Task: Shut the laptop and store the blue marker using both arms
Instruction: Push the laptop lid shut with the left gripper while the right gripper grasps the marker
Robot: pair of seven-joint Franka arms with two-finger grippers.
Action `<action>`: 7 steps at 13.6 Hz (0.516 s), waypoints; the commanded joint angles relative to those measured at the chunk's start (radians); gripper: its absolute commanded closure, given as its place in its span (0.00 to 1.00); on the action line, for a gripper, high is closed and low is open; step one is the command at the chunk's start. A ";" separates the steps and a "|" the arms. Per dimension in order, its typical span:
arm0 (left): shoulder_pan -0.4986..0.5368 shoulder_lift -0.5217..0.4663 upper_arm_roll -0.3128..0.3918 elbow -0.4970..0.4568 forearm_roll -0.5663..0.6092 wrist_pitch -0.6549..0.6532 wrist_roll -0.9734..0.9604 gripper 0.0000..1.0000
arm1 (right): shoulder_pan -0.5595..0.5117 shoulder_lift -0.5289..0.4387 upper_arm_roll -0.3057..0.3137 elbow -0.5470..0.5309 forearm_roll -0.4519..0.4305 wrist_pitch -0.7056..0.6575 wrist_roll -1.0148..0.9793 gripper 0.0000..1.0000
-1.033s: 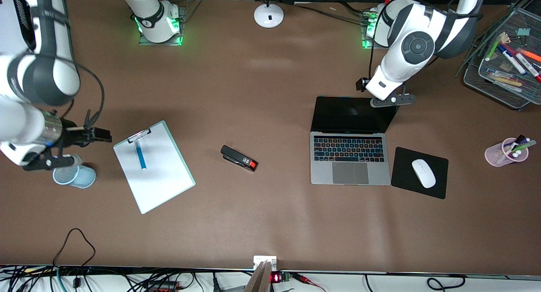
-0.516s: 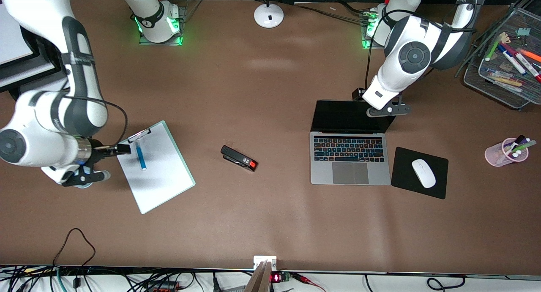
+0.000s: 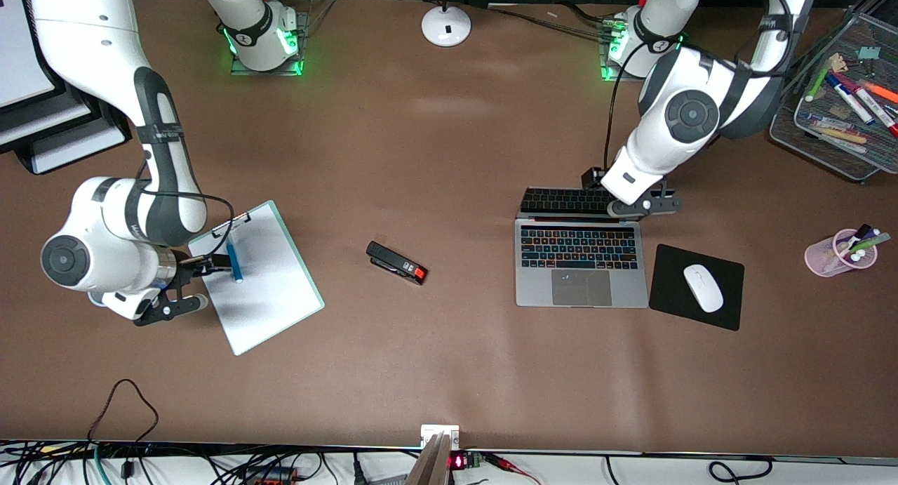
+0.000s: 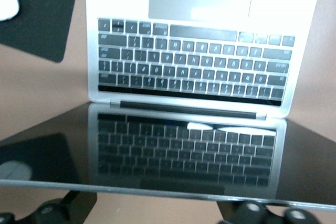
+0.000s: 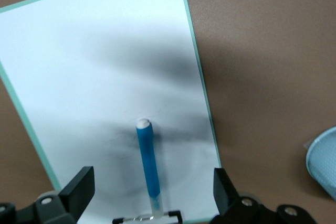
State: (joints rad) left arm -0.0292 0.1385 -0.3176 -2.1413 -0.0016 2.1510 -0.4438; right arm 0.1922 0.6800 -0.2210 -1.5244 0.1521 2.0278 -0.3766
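We see the right pincer (image 5: 152, 211) wide open over the clipboard (image 3: 270, 309), straddling the blue marker (image 3: 233, 260) lying on it, gripping nothing. The left pincer (image 3: 640, 206) sits at the laptop (image 3: 581, 267) lid's top edge, screen partly folded; it is wide open. One stapler (image 3: 397, 262) lies between them; one mouse (image 3: 703, 288) rests on one mouse pad (image 3: 670, 309) beside the laptop; one pen cup (image 3: 828, 257) stands toward the left arm's end of the table

Probably robotics lab: bolted arms (image 3: 126, 211), cables (image 3: 126, 429).
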 commanded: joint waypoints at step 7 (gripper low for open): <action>0.032 0.142 0.003 0.121 0.017 0.121 0.008 0.00 | 0.035 0.030 0.000 -0.019 0.011 0.034 -0.105 0.19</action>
State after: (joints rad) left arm -0.0036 0.2291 -0.3126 -2.0775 -0.0013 2.2546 -0.4438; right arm 0.2256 0.7155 -0.2196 -1.5272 0.1521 2.0546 -0.4523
